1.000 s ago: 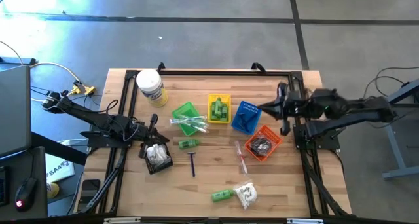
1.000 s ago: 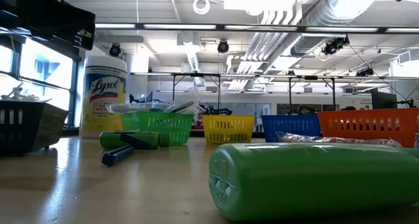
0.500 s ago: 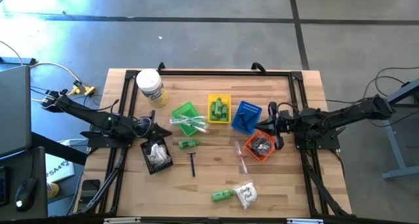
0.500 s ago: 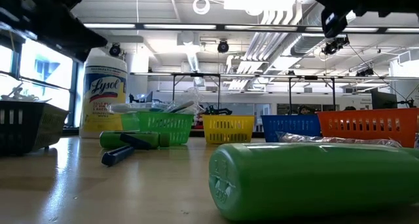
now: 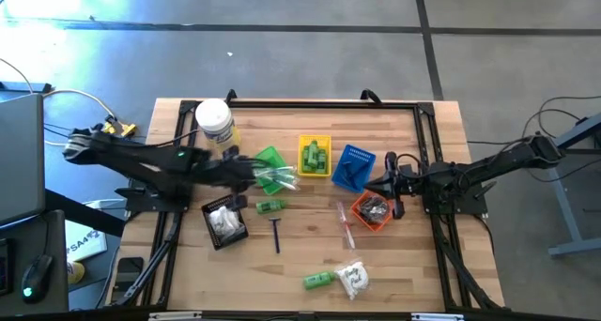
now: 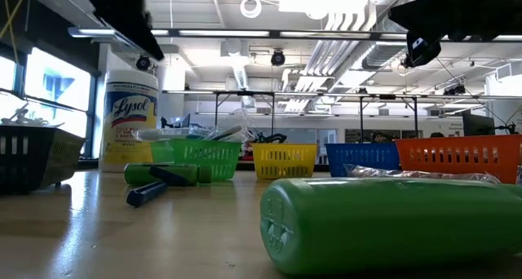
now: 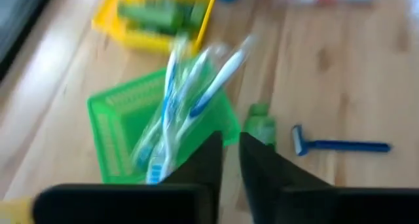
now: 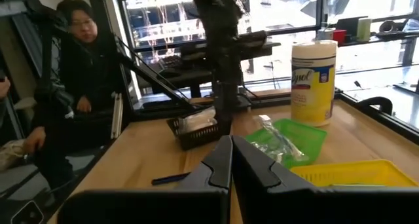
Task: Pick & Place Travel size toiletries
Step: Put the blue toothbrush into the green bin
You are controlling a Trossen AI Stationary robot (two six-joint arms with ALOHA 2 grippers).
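My left gripper (image 7: 230, 157) hovers over the near edge of the green basket (image 5: 269, 169), which holds clear-wrapped toothbrushes (image 7: 186, 103). It slants down, its fingers a narrow gap apart with nothing between them. My right gripper (image 8: 231, 160) is shut and empty, level, beside the orange basket (image 5: 377, 206). Loose on the table lie a small green bottle (image 5: 270, 206), a dark razor (image 5: 276, 233), a clear-wrapped stick (image 5: 346, 223), another green bottle (image 5: 317, 281) and white sachets (image 5: 353, 279).
A black basket (image 5: 223, 221) with white sachets stands near the left arm. The yellow basket (image 5: 315, 156) holds green bottles, and a blue basket (image 5: 353, 166) stands next to it. A big white jar (image 5: 215, 124) stands at the far left. A person (image 8: 72, 67) sits beyond the table's near side.
My left gripper has swung from over the black basket toward the table's right to the green basket, and tipped to slant down. My right gripper has sunk from above the blue basket's far right to beside the orange basket, staying shut.
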